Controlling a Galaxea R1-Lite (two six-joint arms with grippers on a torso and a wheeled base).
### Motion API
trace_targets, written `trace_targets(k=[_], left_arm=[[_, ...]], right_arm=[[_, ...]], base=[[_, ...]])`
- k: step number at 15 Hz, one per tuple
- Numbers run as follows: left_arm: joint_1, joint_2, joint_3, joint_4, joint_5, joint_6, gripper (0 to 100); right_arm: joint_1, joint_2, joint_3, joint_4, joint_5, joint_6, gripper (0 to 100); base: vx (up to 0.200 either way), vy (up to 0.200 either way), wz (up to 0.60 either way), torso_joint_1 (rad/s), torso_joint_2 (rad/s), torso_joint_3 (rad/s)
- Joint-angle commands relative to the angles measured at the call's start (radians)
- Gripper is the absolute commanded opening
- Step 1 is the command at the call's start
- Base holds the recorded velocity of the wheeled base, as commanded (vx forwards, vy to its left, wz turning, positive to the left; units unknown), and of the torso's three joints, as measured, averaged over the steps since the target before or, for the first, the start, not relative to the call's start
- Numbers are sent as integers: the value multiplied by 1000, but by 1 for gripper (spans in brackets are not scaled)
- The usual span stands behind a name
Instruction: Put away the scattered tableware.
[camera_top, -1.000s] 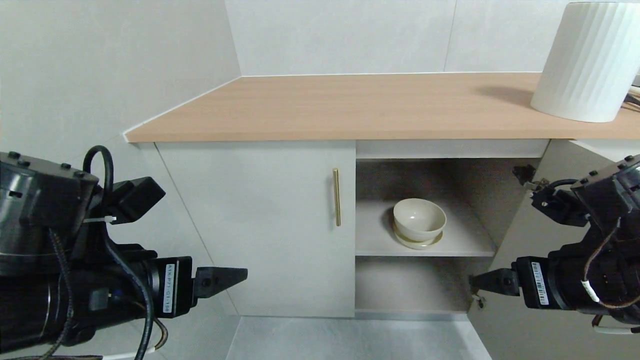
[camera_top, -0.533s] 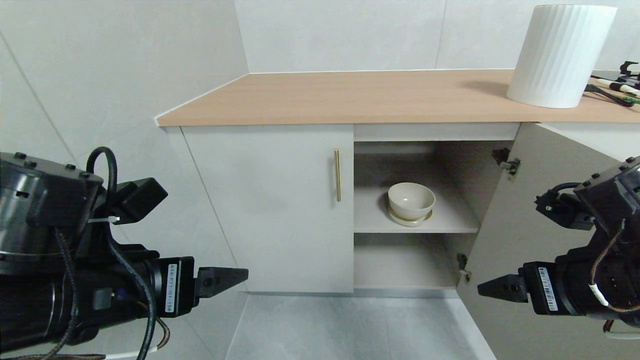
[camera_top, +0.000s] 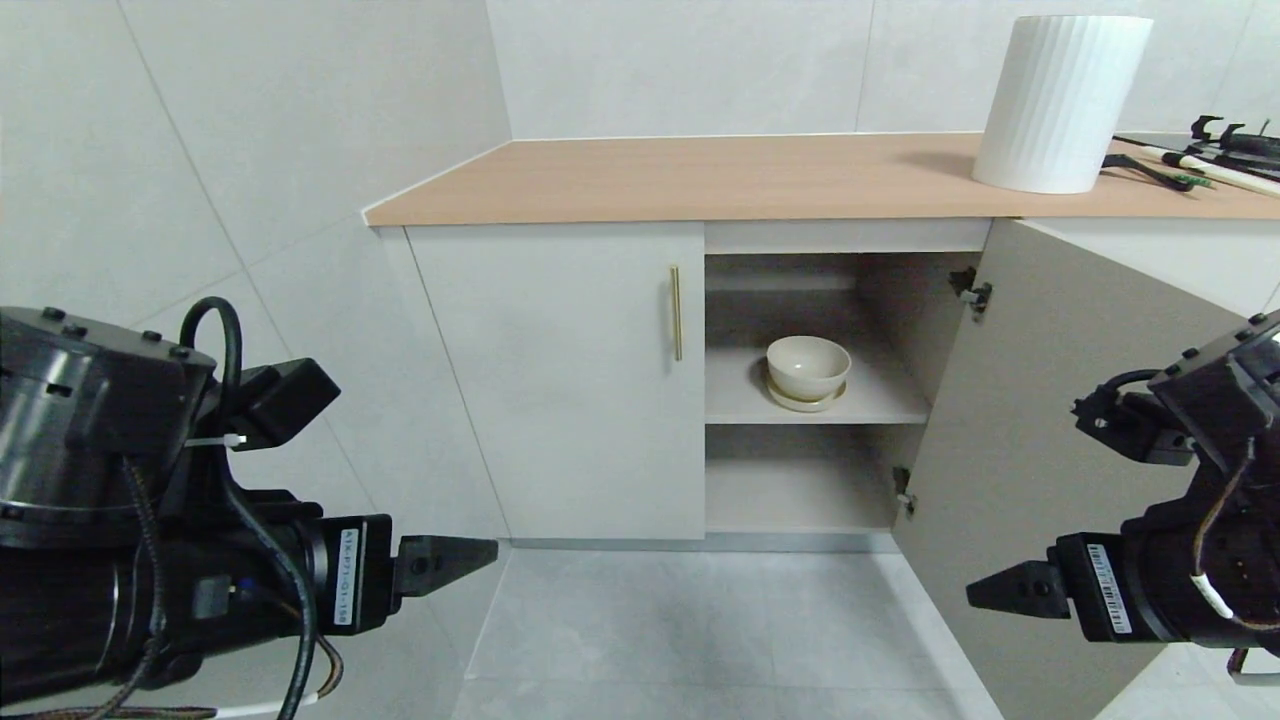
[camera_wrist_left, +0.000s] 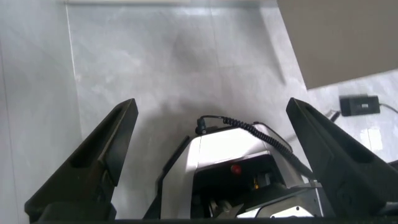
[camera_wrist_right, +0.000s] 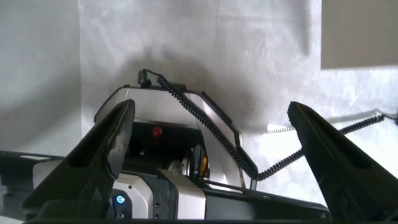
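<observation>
A cream bowl sits on a small plate on the middle shelf of the open cupboard, straight ahead in the head view. My left gripper hangs low at the left, well short of the cupboard, above the floor. In the left wrist view it stands open with nothing between its fingers. My right gripper is low at the right, beside the open door, and the right wrist view shows it open and holding nothing.
The cupboard's right door swings out towards me near the right arm; the left door, with a brass handle, is closed. On the wooden countertop stand a white ribbed cylinder and some tools. Grey tiled floor lies between.
The whole head picture has shifted: the camera has backed away, so the cupboard looks smaller and farther. Bowl and plate keep their place on the shelf. Both grippers stay open.
</observation>
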Motion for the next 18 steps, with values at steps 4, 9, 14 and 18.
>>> trace_targets(k=[4,9,14,18], left_arm=[[0,8,2,-1,0,0,100],[0,15,2,-1,2,3,100],[0,21,2,-1,3,3,100],[0,23,2,-1,3,3,100]], right_arm=[[-1,3,0,4,-2,1,100],[-31,-20,-22,96,-8,2,100],[-91,-16,-48,158,-8,-4,100],[-131,-17,-75,212,-8,-27,100]], base=[[0,0,0,0,0,0],[0,0,0,0,0,0],[0,-200,0,3,1,0],[0,-200,0,2,-2,4]])
